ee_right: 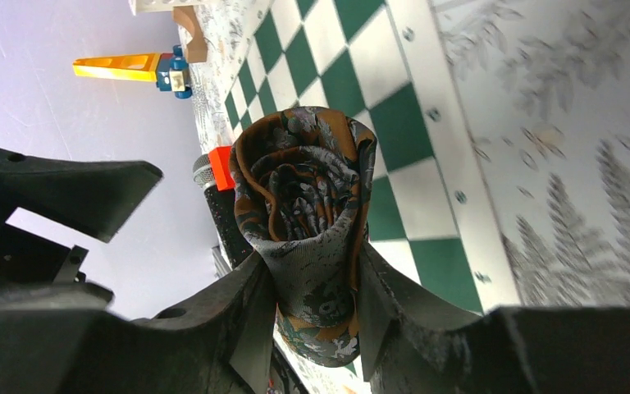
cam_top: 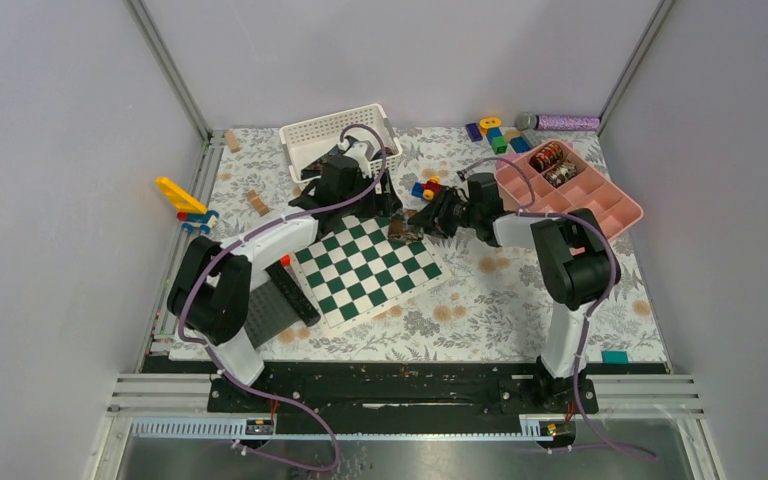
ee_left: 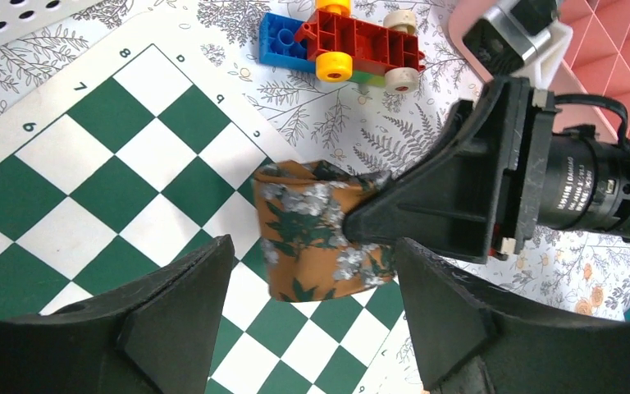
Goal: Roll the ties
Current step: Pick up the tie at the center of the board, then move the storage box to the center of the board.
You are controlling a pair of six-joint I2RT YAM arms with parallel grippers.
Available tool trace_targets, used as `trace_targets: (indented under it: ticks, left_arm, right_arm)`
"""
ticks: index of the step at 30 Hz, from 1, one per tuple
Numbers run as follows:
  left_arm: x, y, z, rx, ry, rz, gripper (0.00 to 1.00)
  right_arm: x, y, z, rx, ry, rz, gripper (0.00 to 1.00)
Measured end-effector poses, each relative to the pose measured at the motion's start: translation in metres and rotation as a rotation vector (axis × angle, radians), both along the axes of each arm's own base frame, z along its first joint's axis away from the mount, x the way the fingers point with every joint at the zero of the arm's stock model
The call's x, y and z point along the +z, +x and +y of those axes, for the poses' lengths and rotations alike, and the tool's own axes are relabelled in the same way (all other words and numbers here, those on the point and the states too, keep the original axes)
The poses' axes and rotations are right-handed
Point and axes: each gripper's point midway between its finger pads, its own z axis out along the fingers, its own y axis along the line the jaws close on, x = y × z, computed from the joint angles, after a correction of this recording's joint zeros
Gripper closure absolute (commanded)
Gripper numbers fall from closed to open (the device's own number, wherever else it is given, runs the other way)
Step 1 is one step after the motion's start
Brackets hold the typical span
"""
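A rust-brown tie with a grey-green flower print [ee_right: 308, 222] is rolled into a coil and pinched between the jaws of my right gripper [ee_right: 316, 308]. In the left wrist view the same coil [ee_left: 316, 234] sits over the right edge of the chessboard [ee_left: 90, 189], with the right gripper [ee_left: 377, 215] clamped on its right end. My left gripper [ee_left: 308, 308] is open and empty, its jaws standing either side of the coil just short of it. From above, both grippers meet at the coil [cam_top: 400, 229]. Two rolled ties [cam_top: 550, 160] lie in the pink tray.
A pink compartment tray [cam_top: 600, 205] stands at the right rear and a white basket [cam_top: 310, 135] behind the left gripper. A toy brick car [ee_left: 353, 45] lies beyond the coil. Loose bricks [cam_top: 495, 132], a purple-handled tool [cam_top: 565, 122], a yellow toy [cam_top: 185, 198] and a dark baseplate [cam_top: 270, 305] lie around.
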Motion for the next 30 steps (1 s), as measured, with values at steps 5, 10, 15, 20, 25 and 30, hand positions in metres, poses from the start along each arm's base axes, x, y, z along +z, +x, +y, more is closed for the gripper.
trace_targets:
  ticks: [5, 10, 15, 20, 25, 30]
  left_arm:
    - [0.000, 0.003, 0.004, 0.015, -0.001, 0.001, 0.25]
    - [0.000, 0.005, 0.006, 0.034, -0.013, 0.011, 0.25]
    - [-0.003, 0.013, 0.000, 0.039, -0.028, 0.028, 0.25]
    - [0.000, 0.032, -0.021, 0.018, -0.052, 0.025, 0.25]
    - [0.005, 0.043, -0.064, -0.047, -0.076, -0.001, 0.25]
    - [0.006, 0.038, -0.123, -0.152, -0.093, -0.045, 0.26]
  right_arm:
    - [-0.004, -0.011, -0.029, -0.076, 0.007, 0.063, 0.66]
    - [0.026, -0.007, -0.071, -0.198, 0.024, 0.044, 0.64]
    - [0.092, 0.002, -0.117, -0.330, 0.044, -0.071, 0.63]
    - [0.149, 0.002, -0.161, -0.451, 0.043, -0.156, 0.61]
    - [0.199, 0.001, -0.191, -0.535, 0.053, -0.239, 0.61]
    - [0.226, 0.004, -0.210, -0.598, 0.077, -0.260, 0.61]
